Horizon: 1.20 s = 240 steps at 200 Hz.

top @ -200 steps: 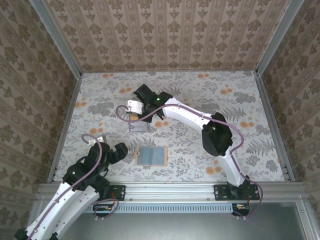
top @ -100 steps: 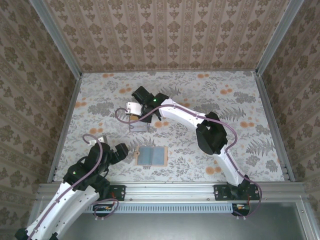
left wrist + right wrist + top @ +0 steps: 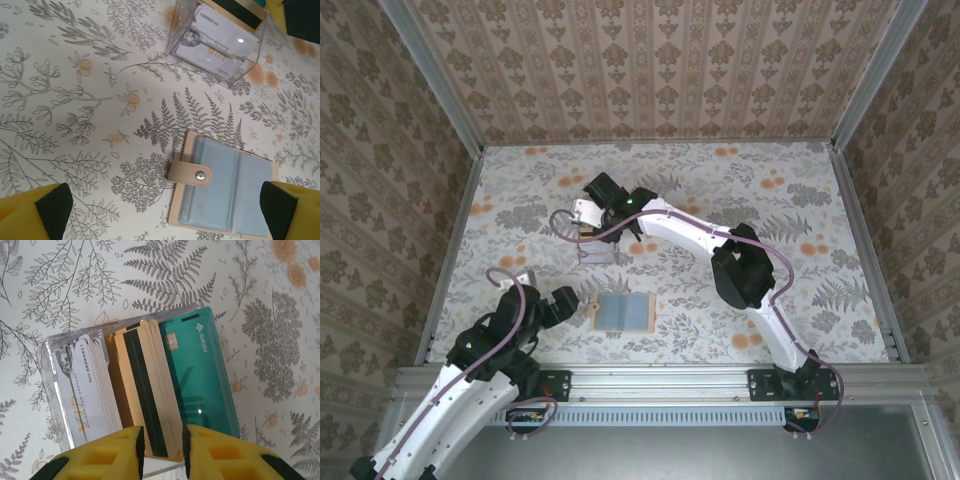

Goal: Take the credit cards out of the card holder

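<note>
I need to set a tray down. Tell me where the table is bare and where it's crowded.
Widest bare table lies right of the right arm, up to the right wall. The far strip along the back wall is free too. Crowded: left of centre, where the clear card box, card holder and left gripper sit close.

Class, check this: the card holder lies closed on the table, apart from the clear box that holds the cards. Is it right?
No. The card holder lies open, its grey-blue inner face up; the left wrist view shows it. It is on the table, apart from the clear box holding the cards.
</note>
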### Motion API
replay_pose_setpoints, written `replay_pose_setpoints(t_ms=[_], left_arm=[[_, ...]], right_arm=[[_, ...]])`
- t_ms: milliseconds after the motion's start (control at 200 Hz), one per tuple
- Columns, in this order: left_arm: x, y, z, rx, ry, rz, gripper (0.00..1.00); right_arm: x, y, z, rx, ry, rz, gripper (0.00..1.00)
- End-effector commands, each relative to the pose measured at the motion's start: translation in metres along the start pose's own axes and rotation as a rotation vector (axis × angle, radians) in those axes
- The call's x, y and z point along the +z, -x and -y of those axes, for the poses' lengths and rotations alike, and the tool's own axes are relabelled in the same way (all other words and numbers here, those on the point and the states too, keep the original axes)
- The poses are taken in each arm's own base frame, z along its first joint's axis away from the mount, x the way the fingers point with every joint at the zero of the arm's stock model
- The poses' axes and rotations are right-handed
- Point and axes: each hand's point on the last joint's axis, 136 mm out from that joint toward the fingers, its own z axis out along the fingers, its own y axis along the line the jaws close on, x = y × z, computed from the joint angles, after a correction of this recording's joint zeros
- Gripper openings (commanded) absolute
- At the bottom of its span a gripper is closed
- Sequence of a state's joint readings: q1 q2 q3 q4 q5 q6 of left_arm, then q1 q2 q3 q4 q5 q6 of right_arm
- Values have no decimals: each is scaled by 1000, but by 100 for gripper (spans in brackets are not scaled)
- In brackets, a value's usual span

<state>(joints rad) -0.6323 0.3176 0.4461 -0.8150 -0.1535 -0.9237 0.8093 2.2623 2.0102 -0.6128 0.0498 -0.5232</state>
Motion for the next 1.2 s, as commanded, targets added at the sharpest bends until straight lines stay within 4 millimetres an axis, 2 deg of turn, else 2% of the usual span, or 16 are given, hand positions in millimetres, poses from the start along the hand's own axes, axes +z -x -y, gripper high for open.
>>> replay_pose_setpoints(t_ms=[0, 135, 270, 355, 500, 705, 870, 1035, 1195], left_arm=[[5, -3, 8, 32, -45, -16, 100], [11, -6, 26, 62, -117, -52, 93], [22, -14, 45, 86, -188, -116, 76], [29, -18, 52, 94, -211, -149, 62], [39, -25, 60, 102, -235, -192, 50], [51, -39, 69, 136, -246, -247, 40], [58, -50, 69, 165, -221, -284, 37], [58, -57, 70, 179, -214, -301, 35], [59, -65, 78, 148, -271, -330, 32]], right_arm=[[-51, 14, 14, 184, -52, 106, 32], [-76, -10, -8, 402, 1, 149, 32], [-92, -47, -47, 620, 89, 144, 31], [-92, -77, -78, 738, 141, 98, 31], [-87, -114, -130, 825, 181, 30, 30], [-82, -128, -174, 930, 285, 53, 23], [-68, -134, -189, 955, 323, 21, 22], [-60, -143, -186, 944, 277, 3, 22], [-52, -170, -177, 939, 204, -76, 22]])
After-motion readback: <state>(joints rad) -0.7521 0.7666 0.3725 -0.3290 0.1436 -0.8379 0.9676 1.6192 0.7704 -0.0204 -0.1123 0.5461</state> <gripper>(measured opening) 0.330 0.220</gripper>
